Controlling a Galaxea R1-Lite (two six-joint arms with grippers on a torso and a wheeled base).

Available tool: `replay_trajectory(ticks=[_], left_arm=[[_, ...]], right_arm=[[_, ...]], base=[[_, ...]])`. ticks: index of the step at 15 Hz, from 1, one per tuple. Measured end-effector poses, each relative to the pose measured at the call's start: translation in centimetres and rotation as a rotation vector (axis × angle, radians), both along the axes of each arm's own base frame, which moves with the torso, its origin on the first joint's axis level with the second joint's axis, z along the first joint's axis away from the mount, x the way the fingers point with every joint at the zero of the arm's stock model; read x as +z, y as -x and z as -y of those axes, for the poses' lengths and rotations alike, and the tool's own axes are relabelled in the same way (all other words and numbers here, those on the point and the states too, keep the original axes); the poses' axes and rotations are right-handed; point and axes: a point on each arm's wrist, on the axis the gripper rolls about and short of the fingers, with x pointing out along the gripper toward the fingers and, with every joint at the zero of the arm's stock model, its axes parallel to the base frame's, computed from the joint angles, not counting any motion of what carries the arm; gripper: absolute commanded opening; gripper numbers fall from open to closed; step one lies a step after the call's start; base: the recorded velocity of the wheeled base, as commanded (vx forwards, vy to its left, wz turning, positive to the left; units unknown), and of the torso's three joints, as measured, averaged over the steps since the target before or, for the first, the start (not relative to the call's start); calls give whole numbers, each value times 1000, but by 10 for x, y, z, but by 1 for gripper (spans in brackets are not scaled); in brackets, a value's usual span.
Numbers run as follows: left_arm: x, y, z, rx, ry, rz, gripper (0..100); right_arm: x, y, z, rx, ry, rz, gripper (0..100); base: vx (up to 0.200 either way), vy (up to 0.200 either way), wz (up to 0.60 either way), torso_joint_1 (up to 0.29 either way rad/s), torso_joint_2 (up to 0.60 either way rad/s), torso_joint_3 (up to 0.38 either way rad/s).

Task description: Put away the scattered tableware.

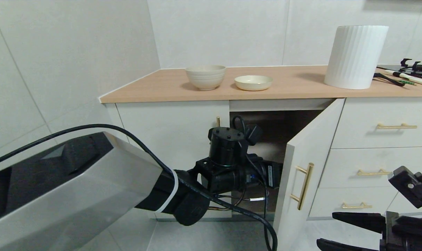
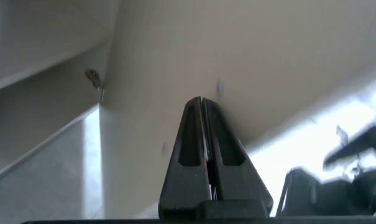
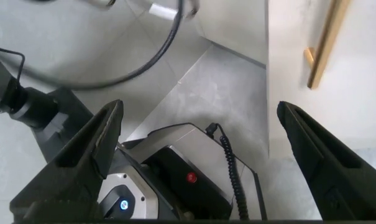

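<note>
A ribbed cream bowl (image 1: 205,76) and a shallow cream dish (image 1: 253,82) sit side by side on the wooden countertop (image 1: 294,87). Below them the cabinet door (image 1: 312,153) stands open. My left arm's wrist (image 1: 232,164) sits low in front of the opening, and its far end is hidden behind the door. In the left wrist view my left gripper (image 2: 202,101) is shut with nothing in it, its tips close to a pale panel. My right gripper (image 1: 336,232) (image 3: 200,109) hangs open and empty low at the right, near the floor.
A tall white ribbed container (image 1: 356,55) stands on the counter's right part, with several utensils (image 1: 406,75) beside it. Drawers with gold handles (image 1: 396,126) fill the right. The door's gold handle (image 1: 303,186) (image 3: 324,43) is close to my right gripper. Tiled walls enclose the left.
</note>
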Motion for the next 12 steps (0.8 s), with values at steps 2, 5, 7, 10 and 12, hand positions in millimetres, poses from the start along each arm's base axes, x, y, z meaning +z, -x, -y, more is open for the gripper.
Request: replay_trajectory(ticks=[2, 5, 7, 10, 12], left_arm=[[-1, -3, 2, 10, -1, -5, 0], [1, -4, 3, 72, -27, -7, 0], [3, 4, 7, 110, -103, -50, 0], [25, 33, 30, 36, -86, -27, 0], [39, 69, 45, -83, -61, -10, 0]], right_arm=[[0, 0, 0, 0, -2, 2, 100], [4, 6, 0, 46, -25, 12, 100], [6, 15, 0, 100, -33, 15, 100], [13, 35, 2, 202, -59, 41, 100], [20, 49, 7, 281, -104, 79, 100]], base=[[0, 0, 0, 0, 0, 0], [0, 0, 0, 0, 0, 0], [0, 0, 0, 0, 0, 0], [0, 0, 0, 0, 0, 0], [0, 0, 0, 0, 0, 0]])
